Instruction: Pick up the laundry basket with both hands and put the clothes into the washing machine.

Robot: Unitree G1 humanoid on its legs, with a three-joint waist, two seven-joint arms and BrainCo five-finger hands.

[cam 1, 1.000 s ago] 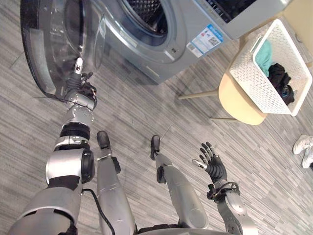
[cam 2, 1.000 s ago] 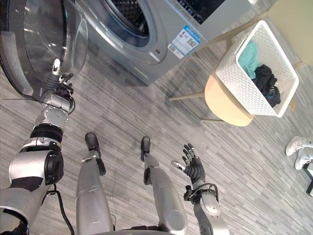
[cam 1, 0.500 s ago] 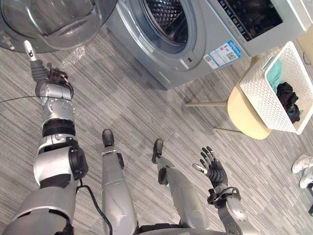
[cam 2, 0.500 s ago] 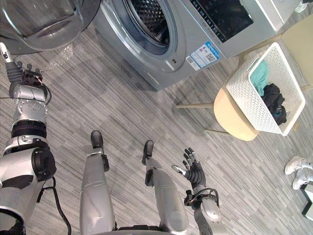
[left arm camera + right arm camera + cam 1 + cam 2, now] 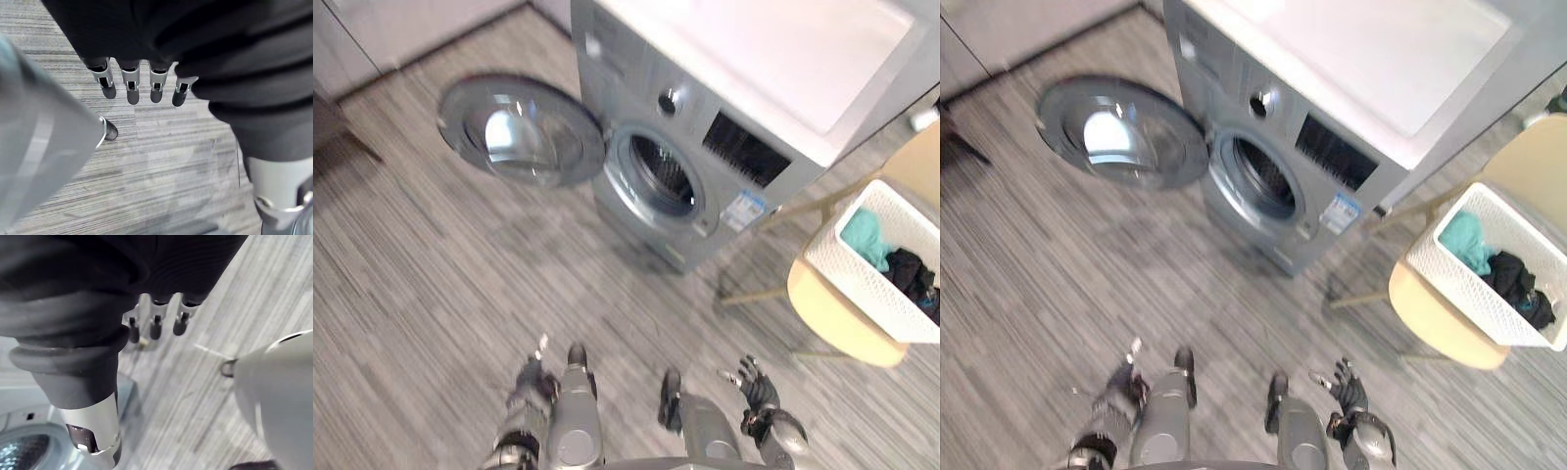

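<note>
The white perforated laundry basket stands on a tan chair at the right, holding teal cloth and black cloth. The silver washing machine stands left of it, its round door swung wide open to the left and the dark drum opening exposed. My left hand hangs low at the bottom of the view, far from the basket, its fingers straight over bare floor. My right hand is low at the bottom right, its fingers straight, holding nothing.
Grey striped floor stretches between me and the machine. Pale cabinet fronts run along the back left, and a dark piece of furniture sits at the left edge. The chair's thin legs reach towards the machine.
The whole picture has shifted: the camera now sees the machine and basket from farther off. My left arm has dropped from beside the open door to low by my body.
</note>
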